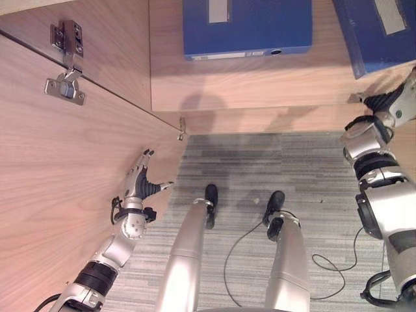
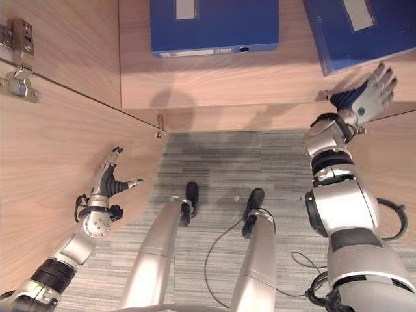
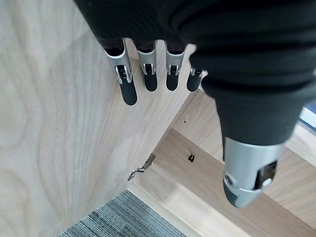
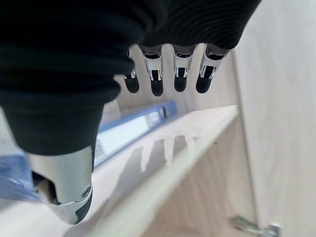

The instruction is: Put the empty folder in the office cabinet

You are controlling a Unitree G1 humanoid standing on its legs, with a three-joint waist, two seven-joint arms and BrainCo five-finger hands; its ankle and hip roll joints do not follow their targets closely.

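Two blue folders lie flat on the cabinet shelf [image 2: 260, 84]: one folder [image 2: 214, 26] toward the left, a second folder [image 2: 354, 29] at the right, tilted. The right hand [image 2: 370, 97] is raised just below the second folder's near edge, fingers straight and apart, holding nothing. The left hand [image 2: 107, 179] rests beside the open cabinet door [image 2: 45, 162], fingers relaxed and empty.

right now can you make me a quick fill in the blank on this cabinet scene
1. Both folders on the cabinet shelf are ____ in colour.
2. The cabinet door beside the left robot hand stands ____.
3. The right robot hand, by the shelf, holds ____.

Missing words: blue; open; nothing
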